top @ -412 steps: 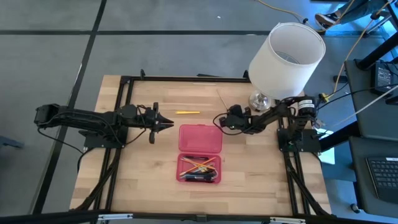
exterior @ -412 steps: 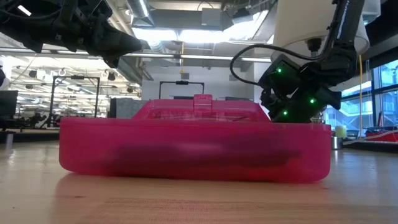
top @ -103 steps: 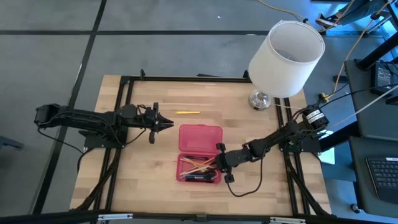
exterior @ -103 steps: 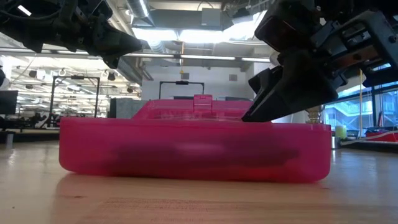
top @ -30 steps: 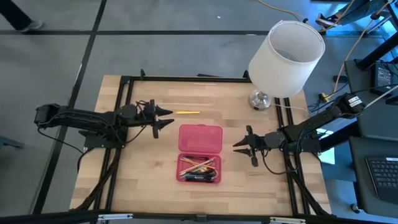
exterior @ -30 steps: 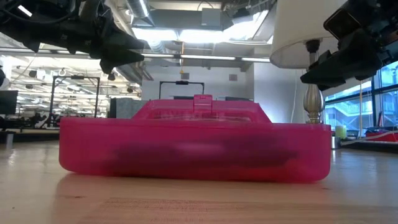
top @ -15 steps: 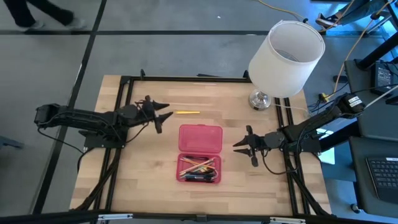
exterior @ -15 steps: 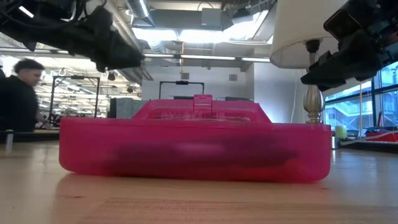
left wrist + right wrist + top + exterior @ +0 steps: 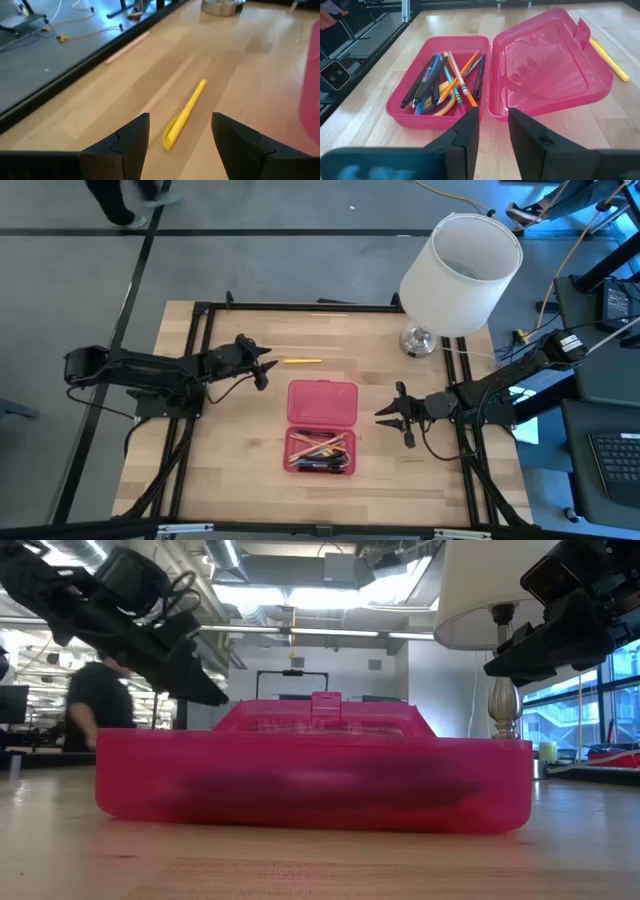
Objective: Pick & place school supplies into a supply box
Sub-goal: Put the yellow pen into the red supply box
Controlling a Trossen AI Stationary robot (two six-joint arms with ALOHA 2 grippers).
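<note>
On the pale wooden table (image 9: 230, 460), the translucent pink supply box (image 9: 321, 426) is seen lying open, its tray packed with overlapping pencils and pens (image 9: 442, 82). One slim yellow pen (image 9: 185, 114) is left near the box, framed by the spread, empty fingers of the left gripper (image 9: 181, 131). The right gripper (image 9: 383, 413) is held empty and partly open just beside the box, its tips blurred in its wrist view.

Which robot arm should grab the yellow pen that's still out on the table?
Probably the left. Its end effector is open and lined up right beside the yellow pen. The right end effector waits empty on the far side of the pink box.
</note>
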